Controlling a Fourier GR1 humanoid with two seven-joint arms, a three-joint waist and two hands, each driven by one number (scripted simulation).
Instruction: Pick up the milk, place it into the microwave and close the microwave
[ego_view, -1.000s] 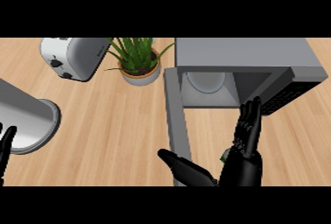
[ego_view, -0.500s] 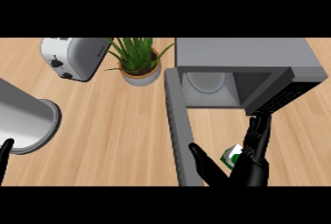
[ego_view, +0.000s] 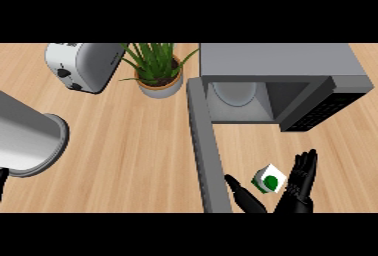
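Observation:
The milk (ego_view: 267, 179) is a small white carton with a green top, standing on the counter in front of the open microwave (ego_view: 277, 85). My right hand (ego_view: 298, 186) is open around it at the lower edge: the straight fingers stand just right of the carton and the thumb (ego_view: 244, 194) lies to its left. The microwave's door (ego_view: 205, 150) is swung out toward me, left of the hand. A white plate (ego_view: 235, 93) shows inside the microwave. Only a sliver of my left hand (ego_view: 2, 181) shows at the far left edge.
A large metal pot (ego_view: 26, 134) stands at the left. A toaster (ego_view: 80, 65) sits at the back left, and a potted plant (ego_view: 157, 70) stands between it and the microwave. Bare wooden counter lies between the pot and the door.
My right hand has drawn back toward the lower edge and moved right, uncovering the milk carton between thumb and fingers. The left hand has slid almost out of view.

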